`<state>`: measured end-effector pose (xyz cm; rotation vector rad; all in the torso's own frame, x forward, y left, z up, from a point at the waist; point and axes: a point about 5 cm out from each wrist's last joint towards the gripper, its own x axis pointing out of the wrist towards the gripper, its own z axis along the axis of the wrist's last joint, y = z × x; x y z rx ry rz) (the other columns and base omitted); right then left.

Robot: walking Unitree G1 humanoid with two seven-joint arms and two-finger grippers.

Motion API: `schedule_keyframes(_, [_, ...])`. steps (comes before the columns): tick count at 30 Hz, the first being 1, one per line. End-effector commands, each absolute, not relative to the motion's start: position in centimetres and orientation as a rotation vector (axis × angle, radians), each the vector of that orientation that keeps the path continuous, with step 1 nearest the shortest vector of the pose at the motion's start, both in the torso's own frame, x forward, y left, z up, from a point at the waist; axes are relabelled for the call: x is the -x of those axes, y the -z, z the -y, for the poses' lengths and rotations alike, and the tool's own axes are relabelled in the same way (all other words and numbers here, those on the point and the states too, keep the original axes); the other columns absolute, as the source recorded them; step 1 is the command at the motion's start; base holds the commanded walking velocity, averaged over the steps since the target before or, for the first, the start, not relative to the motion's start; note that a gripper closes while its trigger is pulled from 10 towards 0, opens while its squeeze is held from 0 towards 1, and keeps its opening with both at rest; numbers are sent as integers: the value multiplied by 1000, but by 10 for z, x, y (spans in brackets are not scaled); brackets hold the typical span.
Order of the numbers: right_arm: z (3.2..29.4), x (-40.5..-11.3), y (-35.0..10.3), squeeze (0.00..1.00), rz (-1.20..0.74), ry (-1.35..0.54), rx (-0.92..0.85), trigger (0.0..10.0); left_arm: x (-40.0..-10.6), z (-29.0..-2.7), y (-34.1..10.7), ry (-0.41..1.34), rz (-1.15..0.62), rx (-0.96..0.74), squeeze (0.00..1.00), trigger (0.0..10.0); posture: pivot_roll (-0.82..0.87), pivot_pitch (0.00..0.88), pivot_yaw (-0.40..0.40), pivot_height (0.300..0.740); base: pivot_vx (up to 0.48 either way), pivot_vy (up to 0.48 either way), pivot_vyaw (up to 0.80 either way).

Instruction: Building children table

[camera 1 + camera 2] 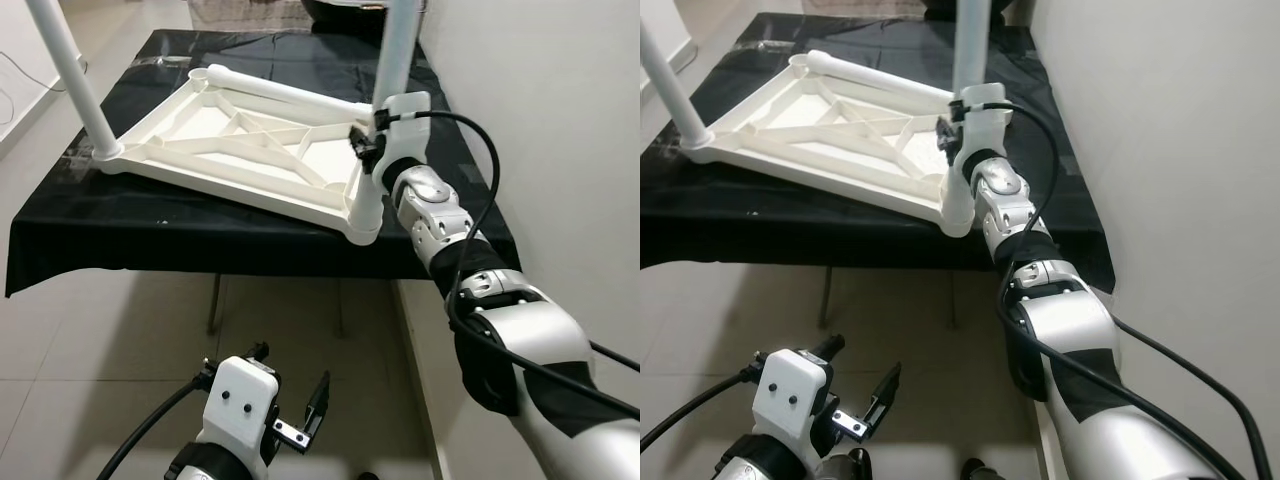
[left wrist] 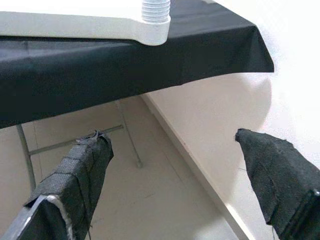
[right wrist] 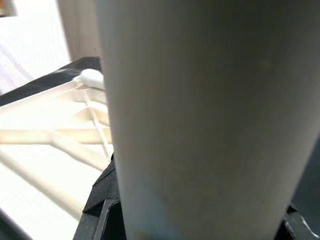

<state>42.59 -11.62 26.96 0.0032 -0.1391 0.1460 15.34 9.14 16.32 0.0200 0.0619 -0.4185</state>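
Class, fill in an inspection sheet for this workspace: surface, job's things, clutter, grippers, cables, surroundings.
Surface: black cloth draped over a folding table.
Job's things: white tabletop lying upside down, near corner overhanging the edge; two white legs stand upright, the far-left leg and the right leg; a third leg lies along the far edge.
Clutter: nothing seen.
Grippers: right gripper is at the right leg's base, fingers hidden; left gripper open, just off the table's near edge, at about tabletop height.
Cables: black cable looping along the right arm.
Surroundings: white wall on the right, tiled floor.
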Motion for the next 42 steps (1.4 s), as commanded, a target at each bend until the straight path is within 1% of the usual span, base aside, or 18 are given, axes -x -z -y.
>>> schedule_keyframes(1, [126,-422,-213,0,-96,-45,-29,10000,-152,-90,-161,427,-81,-20,0,10000,118,258,-64,740,0,0,0])
schedule_keyframes(7, [126,-421,-213,0,-92,140,-78,10000,-152,-90,-161,429,-82,-19,0,10000,118,257,-64,740,0,0,0])
schedule_keyframes(12, [122,-420,-214,0,-85,234,-99,10000,-152,-90,-161,430,-82,-19,0,10000,117,255,-64,740,0,0,0])
schedule_keyframes(16, [112,-417,-216,0,-70,309,-131,10000,-151,-90,-160,433,-84,-19,0,10000,119,243,-66,740,0,0,0])
schedule_keyframes(21, [103,-415,-223,0,-17,378,-103,10000,-151,-90,-160,432,-85,-20,0,10000,123,238,-64,740,0,0,0])
schedule_keyframes(22, [100,-413,-225,0,-14,457,-107,10000,-151,-90,-159,433,-87,-20,0,10000,126,232,-61,740,0,0,0])
schedule_keyframes(26, [96,-410,-227,0,-16,524,-100,10000,-151,-90,-159,433,-88,-20,0,10000,127,231,-60,740,0,0,0])
schedule_keyframes(30, [85,-405,-230,0,-12,613,-83,10000,-151,-90,-158,437,-90,-20,0,10000,131,227,-59,740,0,0,0])
schedule_keyframes(31, [78,-401,-228,0,-33,662,-81,10000,-151,-90,-158,439,-91,-20,0,10000,133,223,-57,740,0,0,0])
schedule_keyframes(35, [71,-398,-225,0,-70,692,-112,10000,-152,-89,-157,440,-91,-21,0,10000,135,222,-59,740,0,0,0])
schedule_keyframes(36, [70,-396,-224,0,-91,731,-158,10000,-152,-90,-157,440,-91,-21,0,10000,134,223,-58,740,0,0,0])
schedule_keyframes(42, [73,-395,-228,0,-91,789,-182,10000,-152,-90,-157,440,-91,-20,0,10000,132,224,-59,740,0,0,0])
